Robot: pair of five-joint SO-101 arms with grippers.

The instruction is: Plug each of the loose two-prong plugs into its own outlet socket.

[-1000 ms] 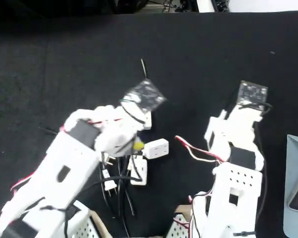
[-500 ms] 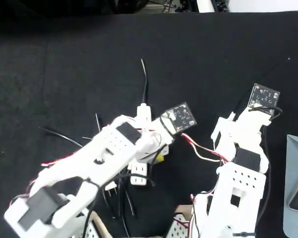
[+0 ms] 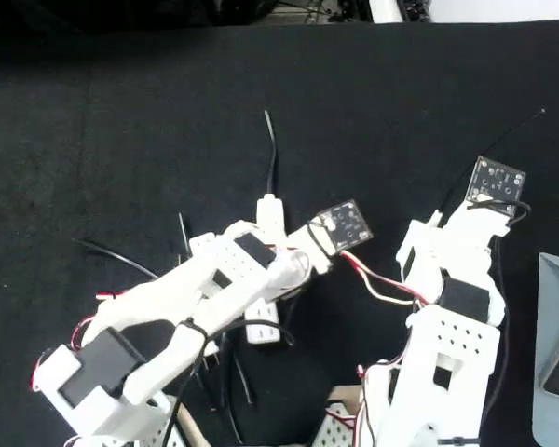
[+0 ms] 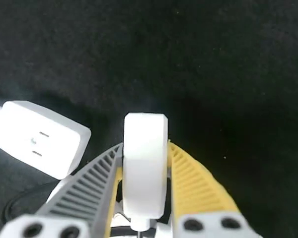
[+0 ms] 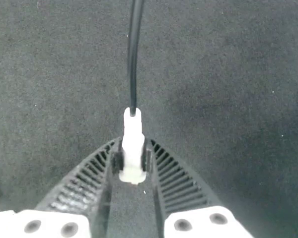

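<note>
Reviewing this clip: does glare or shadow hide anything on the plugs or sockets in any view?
Left wrist view: the white block between the fingers glares to a plain white face, while the outlet socket beside it shows its slots plainly. Right wrist view: even light; the plug and its black cord read clearly. High view: thin black cords barely stand off the black cloth.
</note>
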